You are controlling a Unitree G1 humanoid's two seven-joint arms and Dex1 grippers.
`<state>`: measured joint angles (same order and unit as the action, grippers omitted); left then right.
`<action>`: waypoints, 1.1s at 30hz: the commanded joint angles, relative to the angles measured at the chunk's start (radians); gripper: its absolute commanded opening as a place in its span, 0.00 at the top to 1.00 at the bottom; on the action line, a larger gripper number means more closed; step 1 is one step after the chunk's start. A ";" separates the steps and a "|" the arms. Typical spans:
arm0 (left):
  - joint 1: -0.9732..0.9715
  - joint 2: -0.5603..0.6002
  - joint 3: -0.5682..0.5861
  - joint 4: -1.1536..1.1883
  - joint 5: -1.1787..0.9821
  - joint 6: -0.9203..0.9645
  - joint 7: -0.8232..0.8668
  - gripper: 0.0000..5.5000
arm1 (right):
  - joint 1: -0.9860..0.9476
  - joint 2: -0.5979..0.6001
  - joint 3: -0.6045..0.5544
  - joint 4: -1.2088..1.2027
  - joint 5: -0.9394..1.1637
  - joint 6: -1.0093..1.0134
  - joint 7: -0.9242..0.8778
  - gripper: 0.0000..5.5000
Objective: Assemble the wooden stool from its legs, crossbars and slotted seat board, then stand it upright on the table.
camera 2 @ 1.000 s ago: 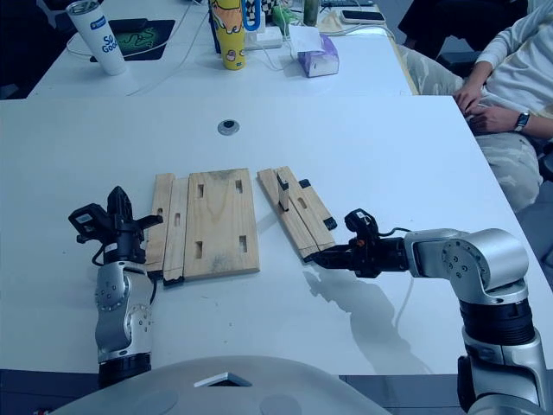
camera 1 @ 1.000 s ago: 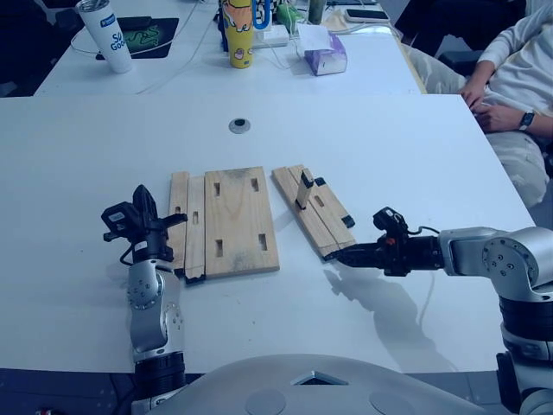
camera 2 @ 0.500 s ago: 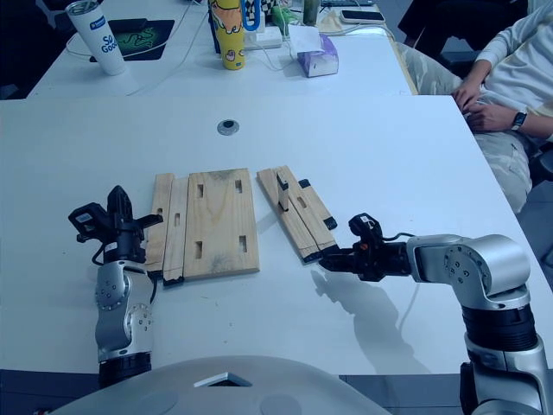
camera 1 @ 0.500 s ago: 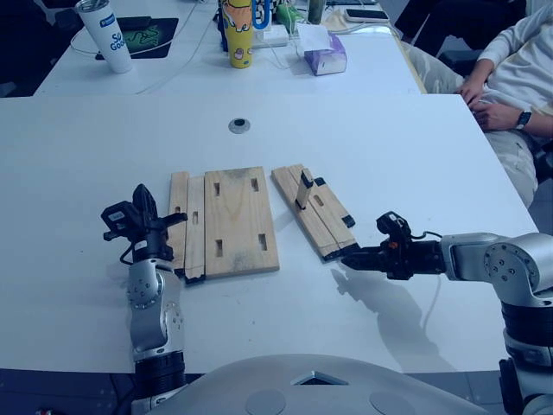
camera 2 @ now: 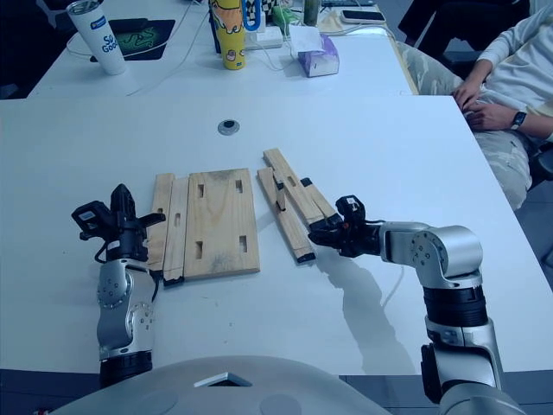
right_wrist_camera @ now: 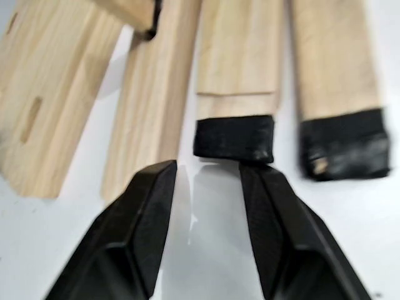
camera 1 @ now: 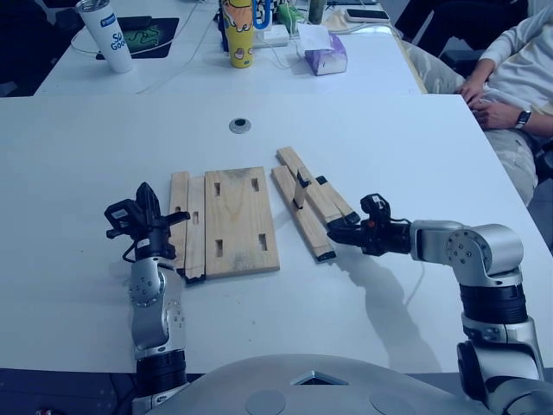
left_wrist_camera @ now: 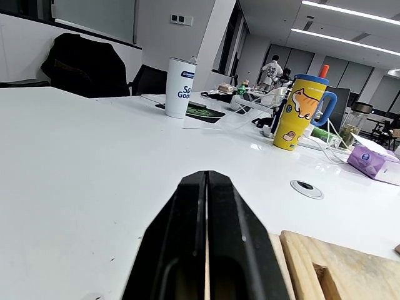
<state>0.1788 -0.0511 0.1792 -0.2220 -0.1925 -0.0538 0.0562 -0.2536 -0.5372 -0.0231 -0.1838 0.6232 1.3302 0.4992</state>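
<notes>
Planks of pale wood with black end caps (camera 1: 309, 226), right of the flat slotted wooden seat board (camera 1: 239, 220), had fanned apart as the right gripper (right_wrist_camera: 206, 172) closed in. Its jaws stood part open, empty, at one cap. Left of the board, the left gripper (left_wrist_camera: 205, 181) stayed pressed shut, empty.

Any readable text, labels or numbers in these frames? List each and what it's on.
White tumbler: dark print, too small and partly turned away to read.
Yellow mug: cartoon cat picture, no legible words.
Tissue box: print too blurred to read.
Slotted seat board: no markings visible.
</notes>
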 commanded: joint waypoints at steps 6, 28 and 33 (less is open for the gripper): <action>-0.011 0.008 -0.003 0.004 0.006 0.009 -0.004 1.00 | -0.010 0.035 -0.019 -0.011 -0.006 -0.038 -0.004 0.66; -0.041 0.014 -0.022 0.011 0.008 0.027 -0.017 1.00 | 0.037 0.086 0.015 -0.245 0.032 0.191 -0.107 0.37; -0.071 0.034 -0.028 0.018 -0.001 0.050 -0.038 1.00 | 0.088 0.083 0.083 -0.234 -0.048 0.107 -0.161 0.37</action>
<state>0.1276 -0.0330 0.1549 -0.2088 -0.1924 -0.0245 0.0321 -0.1976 -0.4522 0.0304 -0.4327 0.6260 1.4633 0.3794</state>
